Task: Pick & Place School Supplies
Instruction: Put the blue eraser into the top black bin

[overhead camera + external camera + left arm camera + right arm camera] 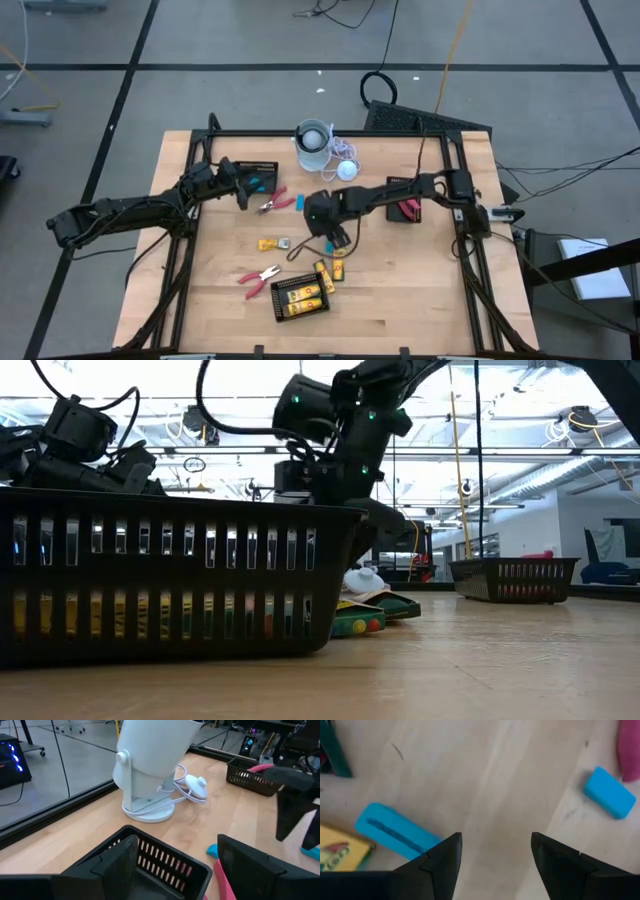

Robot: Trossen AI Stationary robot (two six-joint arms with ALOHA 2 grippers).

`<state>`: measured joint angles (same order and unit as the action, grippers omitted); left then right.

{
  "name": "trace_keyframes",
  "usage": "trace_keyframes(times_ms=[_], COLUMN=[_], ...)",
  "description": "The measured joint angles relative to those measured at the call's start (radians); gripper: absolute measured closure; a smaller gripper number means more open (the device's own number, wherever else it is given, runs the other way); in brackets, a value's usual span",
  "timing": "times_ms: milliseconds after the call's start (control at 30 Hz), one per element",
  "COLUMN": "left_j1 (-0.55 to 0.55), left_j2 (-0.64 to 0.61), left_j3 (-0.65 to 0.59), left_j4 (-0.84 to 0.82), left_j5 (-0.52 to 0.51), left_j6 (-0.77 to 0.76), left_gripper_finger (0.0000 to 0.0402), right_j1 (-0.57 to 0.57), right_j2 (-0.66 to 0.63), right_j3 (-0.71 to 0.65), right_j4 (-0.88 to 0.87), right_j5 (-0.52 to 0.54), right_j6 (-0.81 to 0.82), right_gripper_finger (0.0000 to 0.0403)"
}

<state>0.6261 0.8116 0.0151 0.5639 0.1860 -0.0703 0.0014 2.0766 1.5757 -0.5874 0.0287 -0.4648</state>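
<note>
School supplies lie scattered on the wooden table: red-handled pliers [272, 202] and a second pair [258, 280], a light-blue stick [300, 201], and yellow-and-black pieces [272, 243] [340, 268]. My right gripper [338, 240] hangs open over mid-table, pointing steeply down. In its wrist view, bare wood shows between the fingers [495, 855], with one blue stick [395, 836] beside one finger and another blue piece [610, 792] farther off. My left gripper [243, 188] stands open at the far-left black mesh tray [165, 860], touching nothing.
A white lamp [313, 140] and a white corded disc [347, 170] stand at the far edge. One black mesh tray [300, 297] with yellow pieces sits near the front. Another [410, 208] with pink-red things sits at the right. A black frame [200, 240] borders the table.
</note>
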Motion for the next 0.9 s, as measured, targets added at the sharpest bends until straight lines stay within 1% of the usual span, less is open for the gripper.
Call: trace_keyframes(times_ms=[67,133,267,333,633,900], left_j1=[0.000,0.000,0.000,0.000,0.000,0.000], left_j2=[0.000,0.000,0.000,0.000,0.000,0.000], left_j3=[0.000,0.000,0.000,0.000,0.000,0.000], left_j4=[-0.001,-0.003,-0.002,0.001,0.008,0.008], left_j5=[0.000,0.000,0.002,0.005,0.007,0.007], left_j6=[0.001,0.002,0.000,-0.001,-0.001,0.001], left_gripper_finger=[0.0131,0.0131,0.0131,0.0131,0.0131,0.0131], right_j1=[0.030,0.052,0.083,0.096,0.098,0.098], right_j2=[-0.017,-0.027,-0.020,-0.020,-0.023,-0.025], right_j3=[0.000,0.001,0.001,-0.002,-0.038,-0.081], right_j4=[-0.023,-0.024,-0.089,-0.128,-0.116,-0.044], right_j5=[0.024,0.026,0.015,-0.012,-0.030,-0.038], right_j6=[0.004,0.015,0.078,0.095,0.105,0.071], right_gripper_finger=[0.0174,0.0174,0.0174,0.0174,0.0174,0.0174])
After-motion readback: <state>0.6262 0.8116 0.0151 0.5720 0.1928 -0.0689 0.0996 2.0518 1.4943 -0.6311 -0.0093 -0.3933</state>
